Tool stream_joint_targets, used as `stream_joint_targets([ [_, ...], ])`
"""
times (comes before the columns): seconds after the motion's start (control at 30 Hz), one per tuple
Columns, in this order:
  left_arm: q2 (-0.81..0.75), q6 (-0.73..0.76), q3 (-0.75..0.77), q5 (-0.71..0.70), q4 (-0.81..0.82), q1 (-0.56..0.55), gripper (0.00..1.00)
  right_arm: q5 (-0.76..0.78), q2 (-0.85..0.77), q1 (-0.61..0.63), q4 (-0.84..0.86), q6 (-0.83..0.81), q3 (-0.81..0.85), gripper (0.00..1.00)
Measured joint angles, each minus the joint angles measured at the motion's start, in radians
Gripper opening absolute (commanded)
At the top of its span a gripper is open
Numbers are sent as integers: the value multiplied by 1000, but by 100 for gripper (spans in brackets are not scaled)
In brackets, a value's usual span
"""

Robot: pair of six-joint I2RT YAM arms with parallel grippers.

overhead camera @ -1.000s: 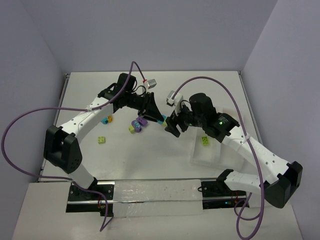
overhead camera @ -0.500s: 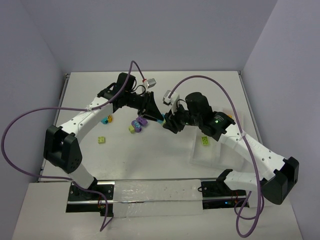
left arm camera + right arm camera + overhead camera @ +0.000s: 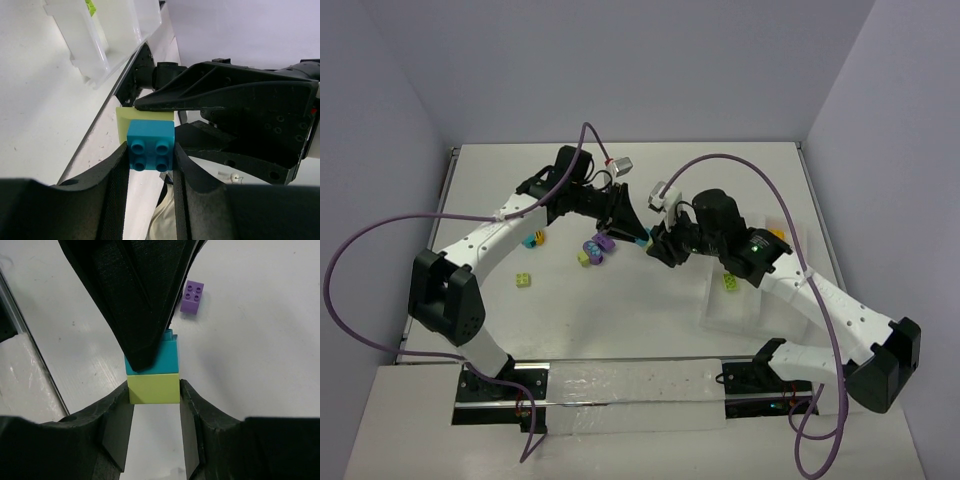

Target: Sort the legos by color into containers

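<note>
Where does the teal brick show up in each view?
Top external: teal brick at centre, left of the tray.
Left wrist: centre, in the left gripper; tray top left.
Right wrist: centre, above the lime brick; tray lower left.
Shared landmark: the tray.

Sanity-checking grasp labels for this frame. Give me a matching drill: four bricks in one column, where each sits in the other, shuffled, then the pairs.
1. teal brick
2. joined lime brick
3. purple brick
4. lone lime brick

A. in the tray
B. between the right claw fingers
C. lying on the table
D. between the left claw fingers

Pairs: 1-D, 2-B, 3-C, 4-A.
</note>
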Motion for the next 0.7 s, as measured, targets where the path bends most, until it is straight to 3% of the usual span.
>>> stream_joint_targets([
  [0.27,17,42,23,-51,-36,26,0,210,-217,-16,-39,97,-159,0],
  [0.43,70,42,77,-72,-38,13,0,412,-305,-30,-98,264,-167,0],
  [0.53,120,37,143,-92,-42,-26,0,531,-313,-103,-167,436,-163,0],
  [0.7,243,15,287,-121,-25,-112,0,547,-266,-342,-309,687,-160,0],
])
